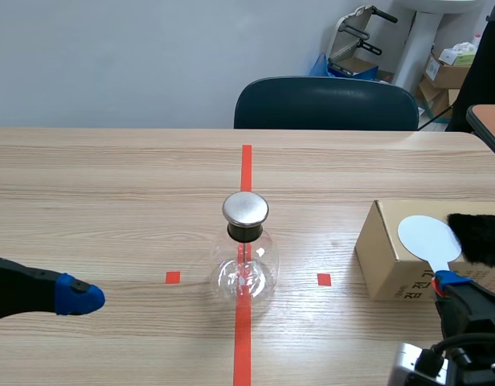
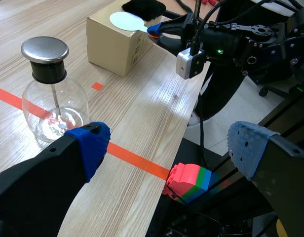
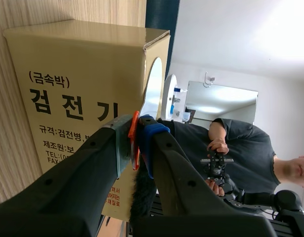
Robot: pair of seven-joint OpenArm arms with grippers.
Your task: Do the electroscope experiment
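At lower right, pinches the paddle (image 1: 428, 237) in the right gripper (image 1: 450, 283), disc lying on the box (image 1: 384, 257). Holds the left gripper (image 1: 80, 296) wide open at lower left, flask (image 1: 245, 257) upright at centre on the tape line (image 1: 246, 165).

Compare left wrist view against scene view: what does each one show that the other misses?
Left wrist only: both pads of the open left gripper, and a red, green and blue block stack below the edge of the table.
Scene only: the dark chair across the table and the boxes behind it.
Both: the glass electroscope flask with its metal cap, the cardboard box, and the right gripper gripping the white disc paddle, which lies on that box beside black fur.
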